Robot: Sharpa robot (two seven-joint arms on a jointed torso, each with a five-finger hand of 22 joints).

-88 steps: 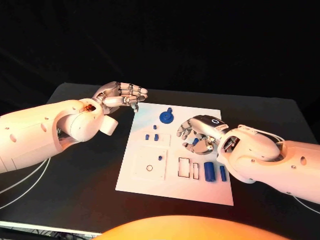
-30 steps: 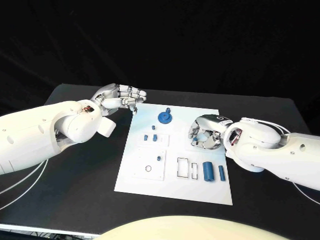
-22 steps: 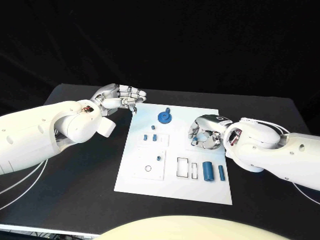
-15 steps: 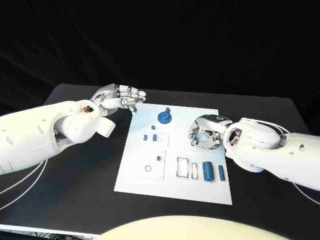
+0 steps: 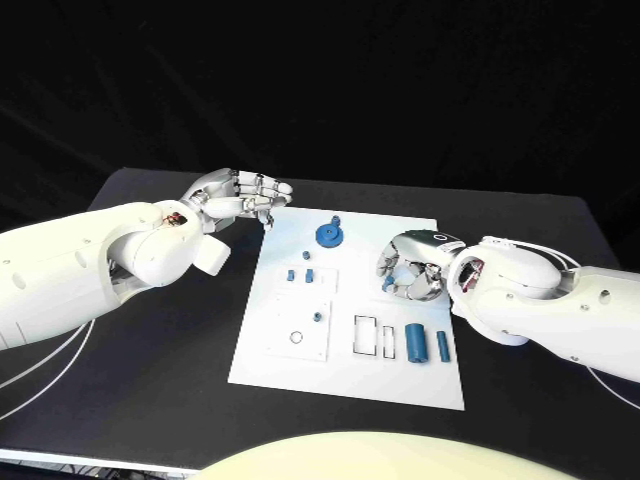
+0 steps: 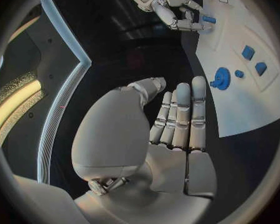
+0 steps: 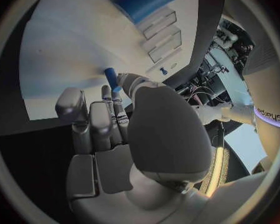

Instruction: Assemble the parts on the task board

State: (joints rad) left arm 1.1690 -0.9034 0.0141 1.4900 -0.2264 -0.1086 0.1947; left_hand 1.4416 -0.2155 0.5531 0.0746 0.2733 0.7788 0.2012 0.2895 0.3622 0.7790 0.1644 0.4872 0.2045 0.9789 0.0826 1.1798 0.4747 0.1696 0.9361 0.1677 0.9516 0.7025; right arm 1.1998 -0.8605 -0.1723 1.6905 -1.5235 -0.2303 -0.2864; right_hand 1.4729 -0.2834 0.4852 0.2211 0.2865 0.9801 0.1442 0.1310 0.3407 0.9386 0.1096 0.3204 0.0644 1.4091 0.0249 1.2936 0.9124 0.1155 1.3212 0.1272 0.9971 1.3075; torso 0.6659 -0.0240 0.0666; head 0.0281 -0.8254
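Head view: left robot hand [image 5: 241,193] curled in on nothing, over tabletop [image 5: 162,330] by task board [image 5: 299,365] far corner. Right robot hand [image 5: 411,268] over board. Right wrist view: fingers [image 7: 112,106] pinch small blue part [image 7: 111,77] above board.

White board [image 5: 284,345] on a black table [image 5: 147,400]; blue pieces [image 5: 415,343] dotted across it, silver hands [image 5: 407,268] on white arms [image 5: 61,275].

Head camera looks down; wrist cameras share the task board [image 5: 352,300]
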